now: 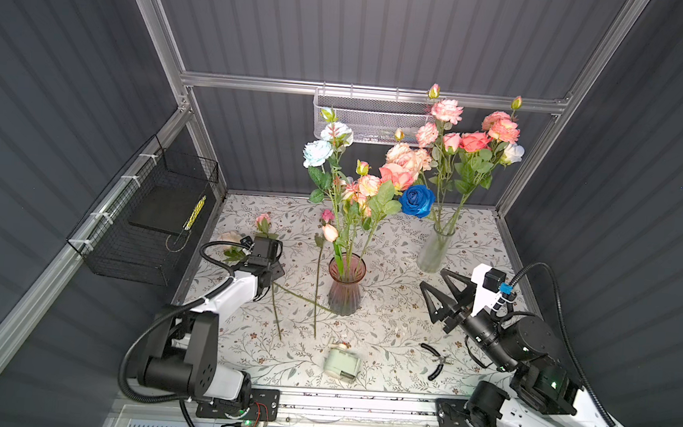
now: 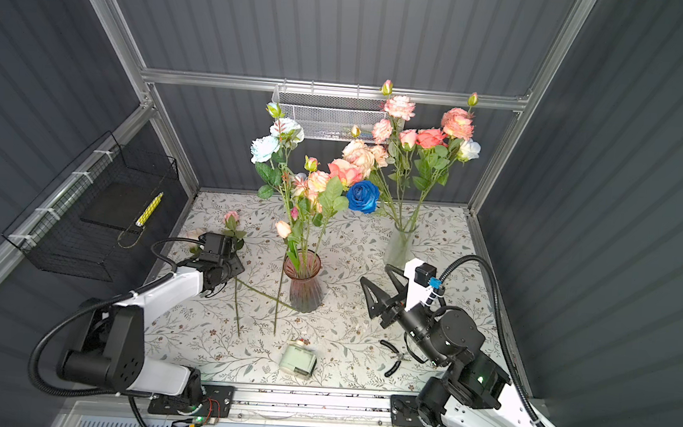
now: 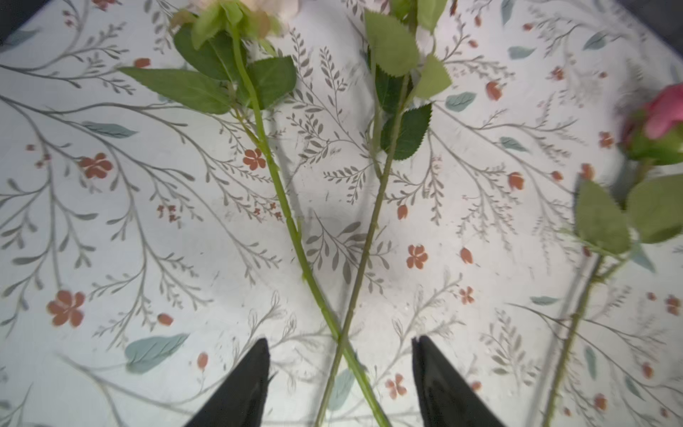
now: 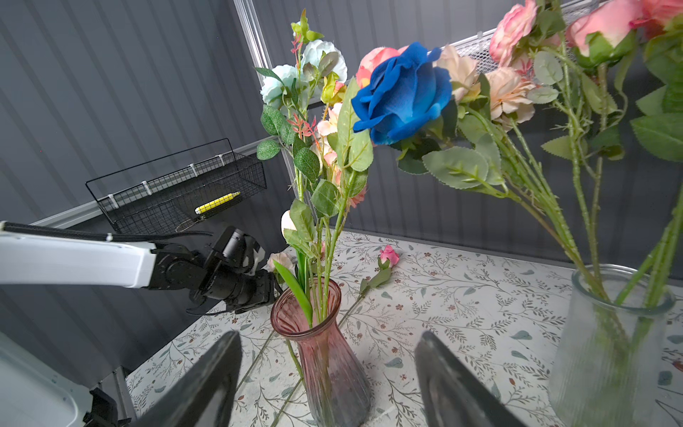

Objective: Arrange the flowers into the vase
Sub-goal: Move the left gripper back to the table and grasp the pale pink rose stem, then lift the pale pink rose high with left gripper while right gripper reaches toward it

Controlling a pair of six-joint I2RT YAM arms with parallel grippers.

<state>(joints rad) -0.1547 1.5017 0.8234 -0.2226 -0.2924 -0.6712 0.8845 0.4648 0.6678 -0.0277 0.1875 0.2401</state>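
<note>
Left pincer, jaws apart, straddles the crossed stems of two flowers lying on the desk, left of the pink vase. Right pincer hovers open, empty, right of it.

the left arm is extended forward, and the left end effector is pointed downward with jaws set apart. the right arm is raised, and the right end effector is spread wide, empty.
</note>
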